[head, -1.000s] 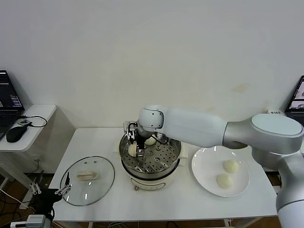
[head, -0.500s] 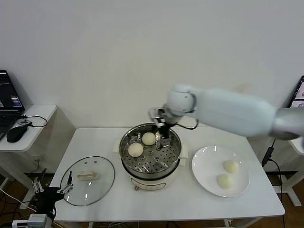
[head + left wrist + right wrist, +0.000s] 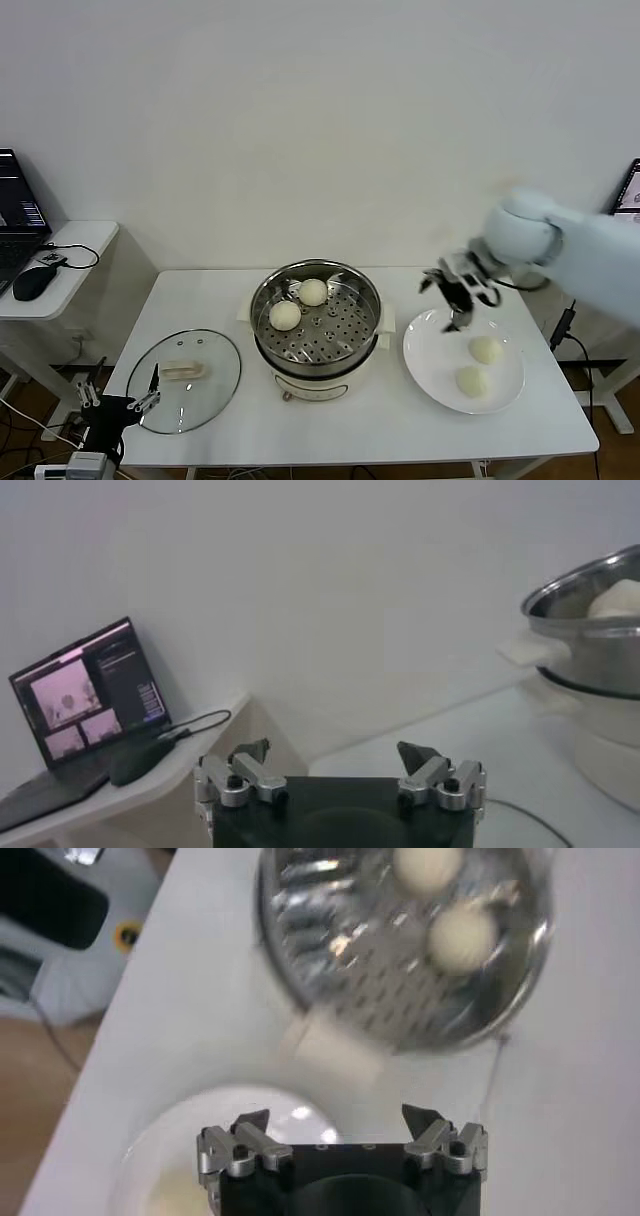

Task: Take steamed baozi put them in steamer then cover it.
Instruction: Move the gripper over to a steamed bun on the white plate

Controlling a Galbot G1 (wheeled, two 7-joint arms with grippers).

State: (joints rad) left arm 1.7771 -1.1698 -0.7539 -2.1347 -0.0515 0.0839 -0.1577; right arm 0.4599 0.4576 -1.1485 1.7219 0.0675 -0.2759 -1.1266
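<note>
Right gripper [image 3: 462,298] hangs over the far rim of the white plate [image 3: 430,362], jaws spread wide, nothing between them. We count two steamed baozi [image 3: 486,350] on the plate, just below and on the near side of our fingertips, one behind the other. Two more baozi [image 3: 286,315] sit on the perforated tray of the steamer [image 3: 268,335], well off to the left of the fingers. The glass cover [image 3: 216,390] lies flat on the table farther left again, handle up.

Left gripper [image 3: 340,770] sits parked low off the table's left front corner, jaws wide and empty.

Our read: half the buns are loaded, and the third pick comes next.

Risks we note:
- The buns are soft and round. Closing off-centre could roll one across the plate or squash it.
- The two lie close together, so a finger coming down between them may nudge the other.
- Fingertips striking the plate could skid it toward the table edge.
</note>
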